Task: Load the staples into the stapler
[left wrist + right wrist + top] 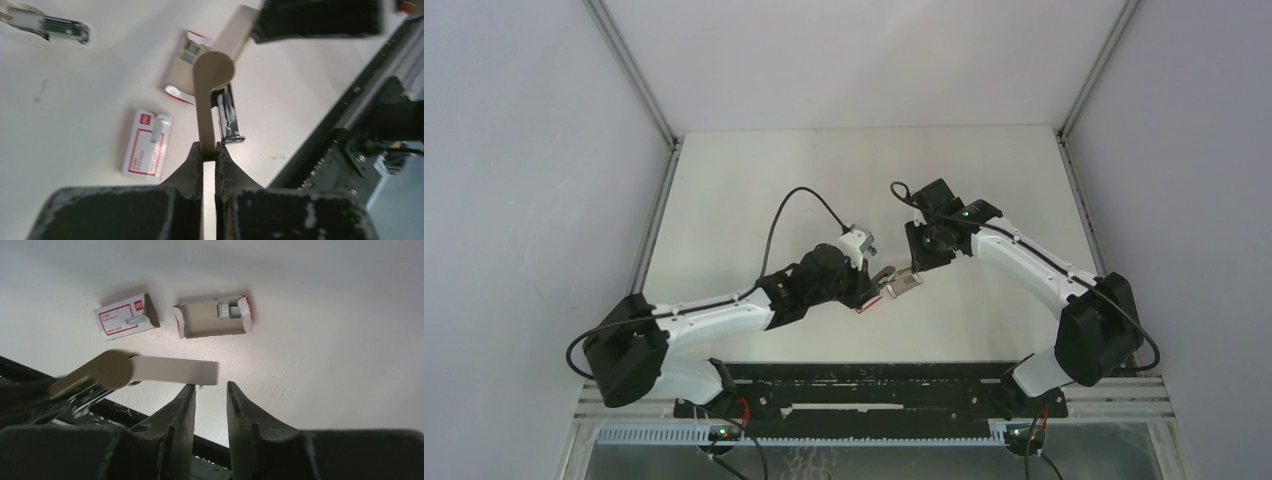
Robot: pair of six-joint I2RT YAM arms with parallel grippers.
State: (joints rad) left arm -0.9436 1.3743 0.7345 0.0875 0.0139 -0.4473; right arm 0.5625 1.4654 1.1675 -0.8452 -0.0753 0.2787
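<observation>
The left gripper (209, 150) was pinched shut on one leg of the stapler (214, 70), holding it opened in the air, its metal channel hanging beside the hinge. The right gripper (211, 386) stood slightly parted, gripping nothing, the stapler's free white leg ending just beside one fingertip. Beyond that leg, down on the table (325, 340), the staples (227, 310) sat at one end of their open tray (205, 326), its long axis crosswise to the right fingers, the sleeve (125, 317) just beside it. The free right arm looked better placed to fetch them.
</observation>
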